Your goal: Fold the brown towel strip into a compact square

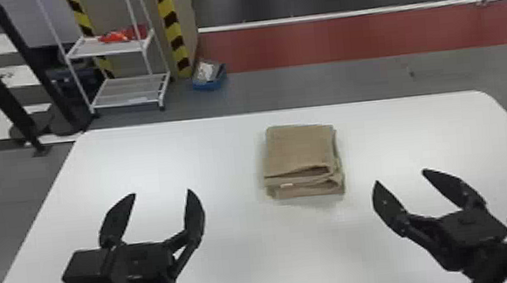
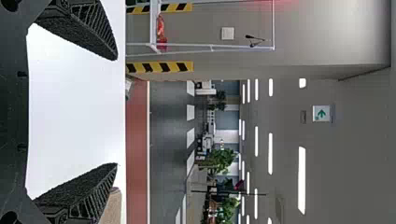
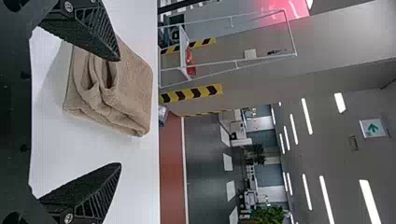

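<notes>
The brown towel (image 1: 299, 150) lies folded into a thick, squarish stack on the white table, its layered folds facing the robot. My left gripper (image 1: 161, 193) stands open to the left of the towel and nearer the robot, holding nothing. On the other side, my right gripper (image 1: 400, 176) is open too, apart from the towel. In the left wrist view, the left gripper (image 2: 116, 112) has its fingers wide apart, with a corner of the towel (image 2: 111, 207) beyond one finger. The right wrist view has the towel (image 3: 133, 86) partly behind one finger of the right gripper (image 3: 120, 112).
The white table (image 1: 231, 250) has its far edge just beyond the towel. Past it on the floor stand a white wire shelf (image 1: 125, 91), striped posts and a blue box (image 1: 210, 79). Black stands (image 1: 28, 84) rise at the left.
</notes>
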You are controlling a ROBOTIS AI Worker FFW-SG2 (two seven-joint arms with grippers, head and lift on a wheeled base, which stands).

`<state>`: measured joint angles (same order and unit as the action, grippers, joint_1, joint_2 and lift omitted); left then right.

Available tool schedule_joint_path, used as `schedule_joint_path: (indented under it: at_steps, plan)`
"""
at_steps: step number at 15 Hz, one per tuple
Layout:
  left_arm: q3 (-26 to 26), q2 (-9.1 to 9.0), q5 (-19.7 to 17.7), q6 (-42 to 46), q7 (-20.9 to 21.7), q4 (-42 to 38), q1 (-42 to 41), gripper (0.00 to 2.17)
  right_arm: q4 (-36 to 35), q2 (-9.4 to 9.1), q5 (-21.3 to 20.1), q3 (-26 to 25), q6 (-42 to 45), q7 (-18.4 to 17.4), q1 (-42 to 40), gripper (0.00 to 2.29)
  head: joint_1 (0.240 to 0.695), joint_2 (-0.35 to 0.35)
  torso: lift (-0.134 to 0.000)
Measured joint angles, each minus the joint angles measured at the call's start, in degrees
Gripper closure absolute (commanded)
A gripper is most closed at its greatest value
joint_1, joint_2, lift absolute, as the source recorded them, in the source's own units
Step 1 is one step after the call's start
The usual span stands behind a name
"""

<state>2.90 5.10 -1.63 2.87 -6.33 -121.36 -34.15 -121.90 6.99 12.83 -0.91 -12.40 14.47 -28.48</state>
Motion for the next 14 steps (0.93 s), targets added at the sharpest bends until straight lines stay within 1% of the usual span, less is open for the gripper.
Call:
schedule_joint_path:
  at_steps: [6,14]
  plan:
    - [0.1,-0.02,0.1,-2.5,-0.8,0.1,0.4,0.07,-0.2,0.39,0.1,-0.3,0.1,-1.1,-0.3,0.08,0.695,0.055,-0.108]
    - [-0.6,-0.09,-0.7,-2.2,-1.1,0.6,0.4,0.07,-0.2,0.40,0.5,-1.2,0.7,-0.9,-0.8,0.09,0.695,0.056,-0.108]
